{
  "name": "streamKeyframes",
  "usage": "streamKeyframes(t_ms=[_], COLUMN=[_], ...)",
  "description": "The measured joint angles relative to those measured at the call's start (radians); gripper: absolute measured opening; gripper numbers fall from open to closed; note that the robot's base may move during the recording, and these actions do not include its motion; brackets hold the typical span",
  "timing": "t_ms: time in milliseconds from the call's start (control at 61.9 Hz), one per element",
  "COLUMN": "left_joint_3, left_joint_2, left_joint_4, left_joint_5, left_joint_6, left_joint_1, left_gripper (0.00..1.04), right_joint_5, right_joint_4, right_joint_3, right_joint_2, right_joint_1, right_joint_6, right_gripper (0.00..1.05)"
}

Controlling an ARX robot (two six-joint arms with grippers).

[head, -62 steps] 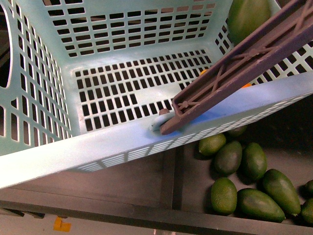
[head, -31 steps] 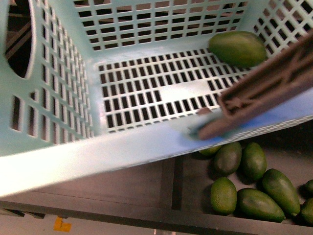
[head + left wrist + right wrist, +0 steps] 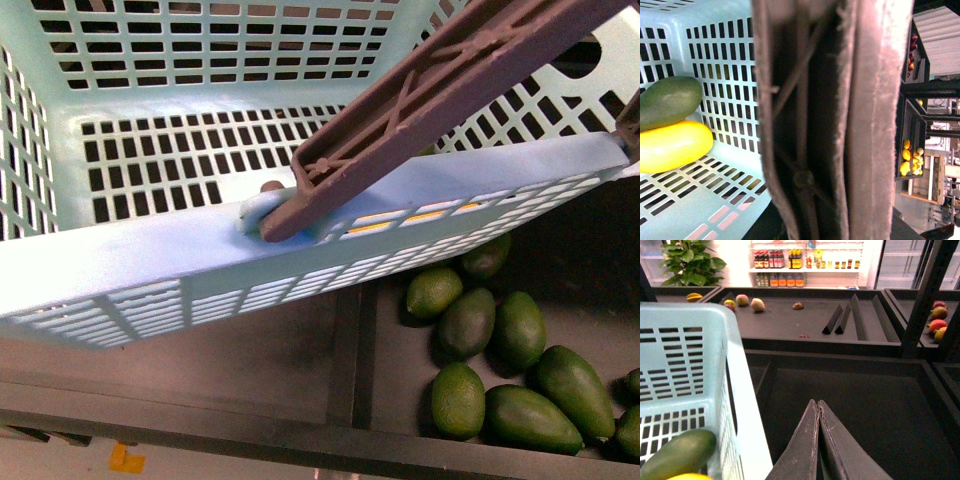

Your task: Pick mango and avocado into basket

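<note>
Basket tilted in front of me, mango and avocado both inside.

The basket (image 3: pixel 150 270) fills my front view, its near rim slanting over the dark bin divider, its brown handle (image 3: pixel 440 80) crossing the upper right. My left wrist camera sits tight against that handle; I cannot tell how my left fingers stand. The mango (image 3: pixel 670 146) lies on the slotted floor, the avocado (image 3: pixel 667 101) touching it, against the wall. My right fingers (image 3: pixel 818 440) are pressed together, empty, over an open dark bin beside the basket's outer wall. Loose avocados (image 3: pixel 500 360) lie below its rim.
</note>
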Motion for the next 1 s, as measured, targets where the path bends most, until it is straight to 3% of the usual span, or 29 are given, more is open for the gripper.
streamKeyframes(t_ms=[420,1002], left_joint_3=[0.0,-0.001], left_joint_2=[0.0,0.0], left_joint_4=[0.0,0.0], left_joint_5=[0.034,0.025], left_joint_6=[-0.009,-0.008], left_joint_1=[-0.009,-0.007], left_gripper=[0.15,0.15], right_joint_5=[-0.104,-0.111], right_joint_4=[-0.062,-0.247], right_joint_3=[-0.161,-0.262], right_joint_2=[-0.225,-0.531], right_joint_1=[-0.113,-0.116], right_joint_6=[-0.003,-0.004], right_gripper=[0.02,0.02])
